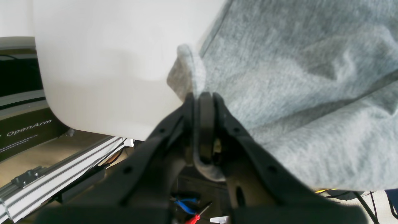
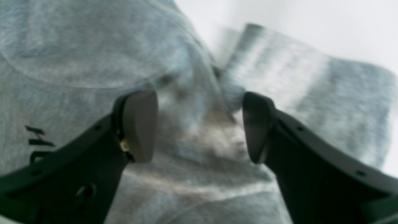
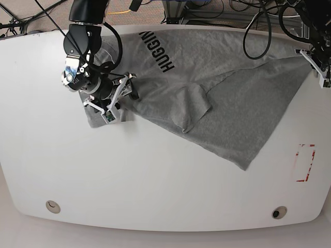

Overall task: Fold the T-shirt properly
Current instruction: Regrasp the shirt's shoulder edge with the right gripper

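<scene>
The light grey T-shirt [image 3: 232,98] lies spread and creased across the white table [image 3: 155,175], with black letters [image 3: 155,51] showing near the far edge. At the table's right edge my left gripper [image 3: 314,58] is shut on a corner of it. The left wrist view shows a fold of the T-shirt [image 1: 295,93] pinched between the closed fingers of the left gripper [image 1: 203,101]. My right gripper [image 3: 120,98] hangs open over the shirt's left sleeve area. In the right wrist view the right gripper [image 2: 199,127] has its pads wide apart above the blurred T-shirt [image 2: 192,174], with nothing between them.
A red-and-white marking [image 3: 305,163] lies on the table at the right. Two round holes [image 3: 51,206] [image 3: 279,213] sit near the front edge. Cables [image 3: 258,31] hang behind the far edge. An aluminium rail [image 1: 56,174] runs below the table corner.
</scene>
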### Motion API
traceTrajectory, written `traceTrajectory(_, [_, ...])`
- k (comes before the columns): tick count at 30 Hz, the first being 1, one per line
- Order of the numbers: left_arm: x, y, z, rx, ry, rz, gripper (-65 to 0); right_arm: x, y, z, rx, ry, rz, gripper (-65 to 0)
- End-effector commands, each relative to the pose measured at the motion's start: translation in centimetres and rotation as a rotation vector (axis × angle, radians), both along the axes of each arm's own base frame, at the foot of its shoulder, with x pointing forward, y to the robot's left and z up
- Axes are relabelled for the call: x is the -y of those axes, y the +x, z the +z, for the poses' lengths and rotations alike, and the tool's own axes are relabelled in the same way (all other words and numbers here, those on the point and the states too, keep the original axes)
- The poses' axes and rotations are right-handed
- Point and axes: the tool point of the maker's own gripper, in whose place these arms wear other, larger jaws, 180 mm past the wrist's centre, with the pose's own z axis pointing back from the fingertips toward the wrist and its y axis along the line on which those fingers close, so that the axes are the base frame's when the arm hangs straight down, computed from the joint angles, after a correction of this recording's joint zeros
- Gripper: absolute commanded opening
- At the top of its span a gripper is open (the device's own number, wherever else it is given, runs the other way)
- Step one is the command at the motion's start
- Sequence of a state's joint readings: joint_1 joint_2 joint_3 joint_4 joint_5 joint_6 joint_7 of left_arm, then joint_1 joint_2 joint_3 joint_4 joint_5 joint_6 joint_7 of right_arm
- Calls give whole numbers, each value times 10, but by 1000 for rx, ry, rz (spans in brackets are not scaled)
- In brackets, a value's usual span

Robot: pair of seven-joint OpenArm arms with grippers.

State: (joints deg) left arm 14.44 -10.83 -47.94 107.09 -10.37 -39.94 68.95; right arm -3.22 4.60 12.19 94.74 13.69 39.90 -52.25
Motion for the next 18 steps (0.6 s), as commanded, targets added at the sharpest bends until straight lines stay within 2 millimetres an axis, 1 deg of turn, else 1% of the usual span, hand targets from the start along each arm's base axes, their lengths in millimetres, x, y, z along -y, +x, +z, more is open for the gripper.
traceTrajectory(1, [-5,7,11,29,28,-11,-650,-7,9,11,45,12,19,-255])
traceTrajectory(7, [-4,7,11,30,28,-13,-650,-13,8,11,42,22,31,-257])
traceTrajectory(9, [-4,7,11,30,28,-13,-650,-15,3,7,28,18,41,-257])
traceTrajectory(14, [-4,10,13,40,28,-13,-650,-15,-2,4,18,18,41,-265])
traceTrajectory(15, [-4,12,14,46,28,-13,-650,-15,-2,4,18,18,41,-285])
traceTrajectory(18, [-5,14,15,49,29,-12,-650,-15,-3,2,13,18,41,-388])
